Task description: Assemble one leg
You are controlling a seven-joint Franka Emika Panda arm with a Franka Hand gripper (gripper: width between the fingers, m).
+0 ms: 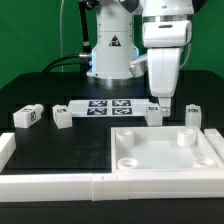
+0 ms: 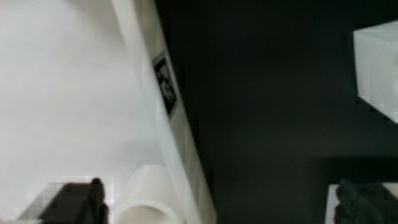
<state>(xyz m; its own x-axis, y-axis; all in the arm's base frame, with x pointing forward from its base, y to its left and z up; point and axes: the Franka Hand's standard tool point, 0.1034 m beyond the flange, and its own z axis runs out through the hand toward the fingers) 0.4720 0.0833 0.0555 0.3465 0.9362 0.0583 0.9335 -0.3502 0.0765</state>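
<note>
Leg [image 1: 155, 112] closest to the claw [image 1: 166, 100] is a short, stubby white plastic block with a square printed marker on one face. It stands on the black bench [image 1: 40, 90] just beside the far edge of the big white square panel [image 1: 165, 150], at the end of the marker board [image 1: 105, 107] on the exterior view's right. I'd judge it light and rigid, unlikely to crush. Its smooth plastic could slip or twist if pinched off-centre. The best hold is probably across two opposite flat sides, low enough that the block cannot tip over.

The claw hangs off to the side of this leg, fingers pointing down. I cannot tell from the exterior view whether they touch it. In the wrist view the two dark fingertips [image 2: 71, 200] stand well apart, so the claw is spread and holds nothing. A rounded white shape sits between them, off toward one finger, but it is too blurred to say whether that is the leg. A second leg [image 1: 193, 113] stands near, toward the exterior view's right.
</note>
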